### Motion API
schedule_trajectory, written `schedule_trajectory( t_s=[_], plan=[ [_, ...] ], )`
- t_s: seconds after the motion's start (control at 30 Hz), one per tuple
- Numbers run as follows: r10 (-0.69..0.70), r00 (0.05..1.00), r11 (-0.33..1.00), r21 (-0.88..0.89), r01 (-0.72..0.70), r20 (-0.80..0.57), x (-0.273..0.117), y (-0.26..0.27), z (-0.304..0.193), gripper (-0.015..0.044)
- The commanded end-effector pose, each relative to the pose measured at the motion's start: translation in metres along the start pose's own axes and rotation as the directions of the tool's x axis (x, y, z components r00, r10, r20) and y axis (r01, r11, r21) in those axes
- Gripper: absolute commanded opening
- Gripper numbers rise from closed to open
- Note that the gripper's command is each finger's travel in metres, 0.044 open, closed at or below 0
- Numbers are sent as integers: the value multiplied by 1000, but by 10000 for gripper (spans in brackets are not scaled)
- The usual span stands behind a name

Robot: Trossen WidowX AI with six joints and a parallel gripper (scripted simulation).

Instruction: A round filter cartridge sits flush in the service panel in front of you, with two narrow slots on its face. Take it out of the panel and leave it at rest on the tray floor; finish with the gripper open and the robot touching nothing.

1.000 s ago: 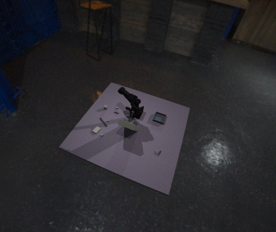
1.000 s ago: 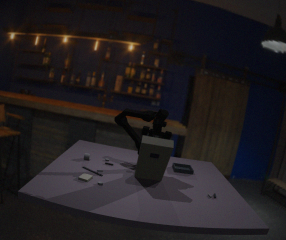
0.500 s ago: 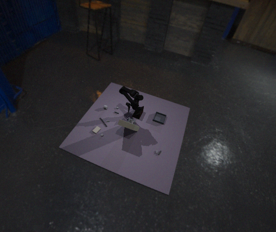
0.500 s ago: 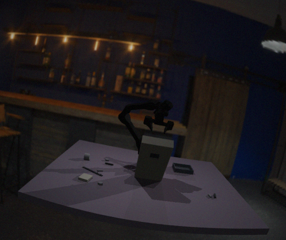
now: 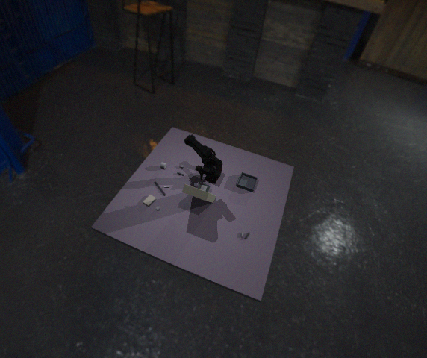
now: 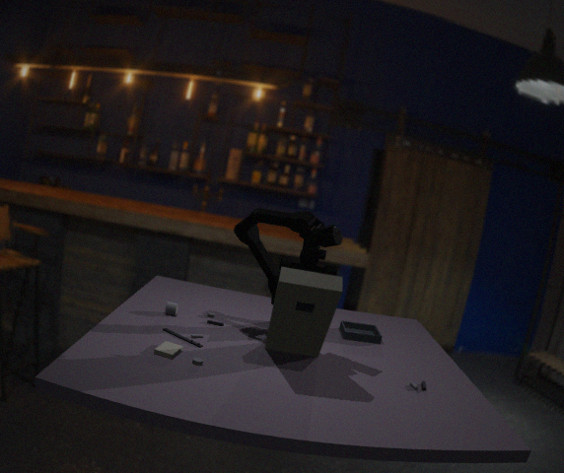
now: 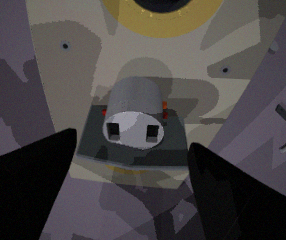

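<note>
The grey round cartridge [image 7: 134, 115] is out of the round hole [image 7: 162, 4] in the service panel [image 5: 196, 192] [image 6: 298, 328] [image 7: 133, 52]. It lies on its side on a dark ledge [image 7: 173, 152] at the panel's face, its pale end with two square slots toward the wrist camera. Small red and orange parts show at its sides. My gripper [image 7: 134, 143] is open, its black fingertips wide apart, one on each side of the cartridge and clear of it. The dark square tray [image 5: 245, 189] [image 6: 366, 338] stands on the table, apart from the panel. The exterior view shows the panel's back; the cartridge is hidden there.
A yellow ring [image 7: 208, 22] surrounds the hole. On the table are a pale block [image 5: 149, 200] [image 6: 169, 349], a dark rod [image 5: 160, 189] [image 6: 182, 337], a white cylinder [image 5: 163, 165] [image 6: 171, 308] and several small pieces. Two small pieces lie beyond the panel.
</note>
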State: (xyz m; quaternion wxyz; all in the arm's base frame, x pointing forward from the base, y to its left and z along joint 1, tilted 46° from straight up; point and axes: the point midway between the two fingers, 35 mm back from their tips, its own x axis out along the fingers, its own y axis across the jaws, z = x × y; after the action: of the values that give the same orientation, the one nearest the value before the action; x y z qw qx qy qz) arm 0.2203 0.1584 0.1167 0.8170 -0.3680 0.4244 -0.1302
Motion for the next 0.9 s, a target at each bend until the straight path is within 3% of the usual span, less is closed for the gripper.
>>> schedule_trajectory(
  t_s=[0.0,0.87],
  plan=[
    [-2,1000,1000,5,3,-26,7,0,-6,305],
    [-3,1000,1000,6,4,-24,49,-1,-7,305]
  ],
)
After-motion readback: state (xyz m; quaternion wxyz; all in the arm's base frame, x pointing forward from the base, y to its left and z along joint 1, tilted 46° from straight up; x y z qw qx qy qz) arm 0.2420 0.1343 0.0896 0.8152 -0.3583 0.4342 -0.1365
